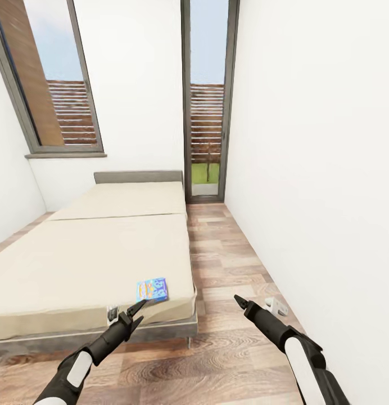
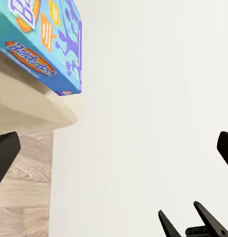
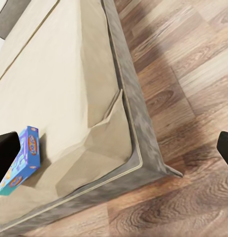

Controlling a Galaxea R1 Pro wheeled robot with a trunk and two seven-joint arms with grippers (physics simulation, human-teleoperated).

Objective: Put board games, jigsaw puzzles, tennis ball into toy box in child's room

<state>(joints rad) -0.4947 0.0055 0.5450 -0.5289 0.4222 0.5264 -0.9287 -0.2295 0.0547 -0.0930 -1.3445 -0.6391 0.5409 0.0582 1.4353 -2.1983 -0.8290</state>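
one blue board game on the bed corner, just beyond the spread left end effector

The board game lies on the bed, near its foot corner. The left pincer hovers just before that corner; the right pincer hangs over the floor beside the bed.

1. Board game: small flat rectangular box, blue with orange print, title "Balderdash" legible in the left wrist view. Lies flat on the bed near its foot-end corner, on the side nearest the wood floor.
2. Bed: long, low, plain beige mattress, grey frame, grey headboard against the far white wall.
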